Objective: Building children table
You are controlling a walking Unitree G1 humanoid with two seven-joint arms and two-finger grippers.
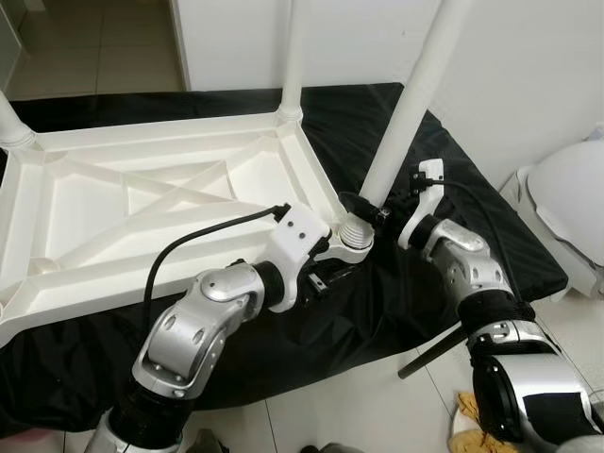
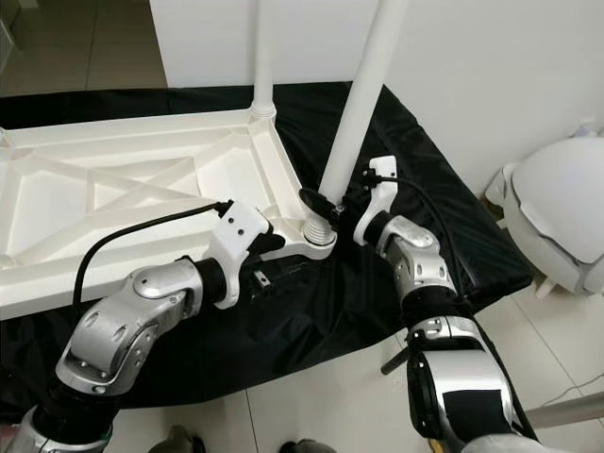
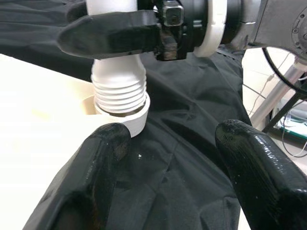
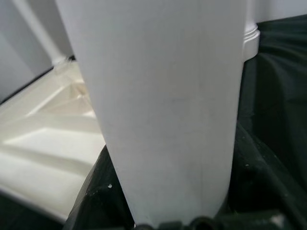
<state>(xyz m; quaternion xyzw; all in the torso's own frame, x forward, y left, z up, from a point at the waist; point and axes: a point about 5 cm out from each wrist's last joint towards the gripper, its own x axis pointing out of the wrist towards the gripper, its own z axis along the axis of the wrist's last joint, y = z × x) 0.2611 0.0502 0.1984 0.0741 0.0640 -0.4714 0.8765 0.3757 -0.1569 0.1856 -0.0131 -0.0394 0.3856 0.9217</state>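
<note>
A white plastic table (image 1: 142, 189) lies upside down on a black cloth (image 1: 472, 189). At its near right corner a white leg (image 1: 408, 109) leans to the right, and its threaded end (image 3: 120, 88) sits in the corner socket (image 1: 351, 247). My right gripper (image 1: 370, 209) is shut on this leg just above the thread; the leg looms close in the right wrist view (image 4: 163, 105). Low beside the socket, my left gripper (image 3: 172, 139) is open, with both fingers short of the socket's collar. Another leg (image 1: 291, 57) stands upright at the far corner.
A third leg's base (image 1: 13, 130) shows at the far left corner. A white wall rises behind the table. A white rounded object (image 1: 571, 198) stands on the tiled floor to the right. A black rod (image 1: 429, 354) and a yellow cloth (image 1: 467, 427) lie near my right arm.
</note>
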